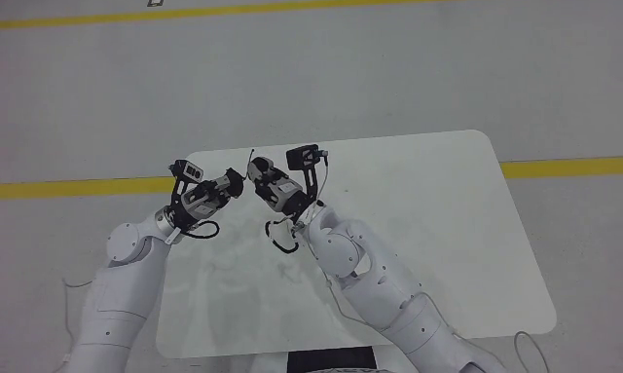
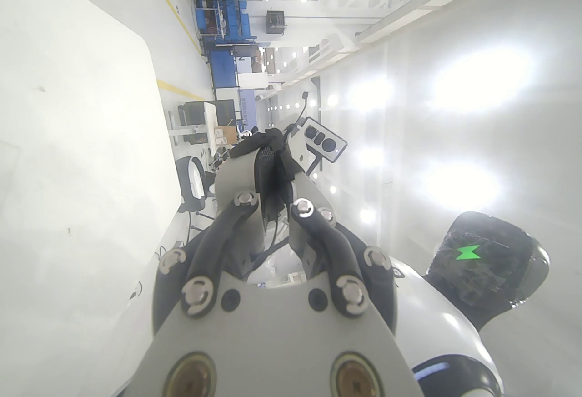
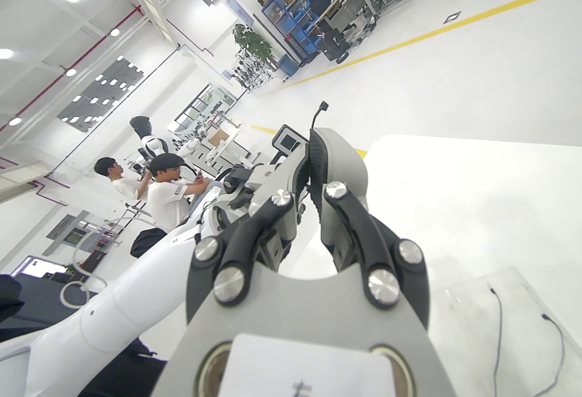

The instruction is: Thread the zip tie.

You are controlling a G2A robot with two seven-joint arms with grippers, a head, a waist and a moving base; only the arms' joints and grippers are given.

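A thin black zip tie [image 3: 318,114] sticks out past the tips of my right gripper [image 3: 310,158], which is shut on it; its small square head is at the free end. In the top view the tie [image 1: 251,158] rises between the two grippers above the table's far left corner. My left gripper [image 1: 234,181] faces the right gripper [image 1: 255,168] tip to tip, almost touching. In the left wrist view the left gripper [image 2: 273,153] has its black-covered pads pressed together, with the tie [image 2: 303,101] beyond them. Anything held between those pads is hidden.
The white table [image 1: 438,227] stretches wide to the right of the arms. Two more black zip ties [image 3: 499,312] lie on a clear sheet [image 3: 477,294] on the table beneath the right gripper. Yellow floor lines run beyond the table edge.
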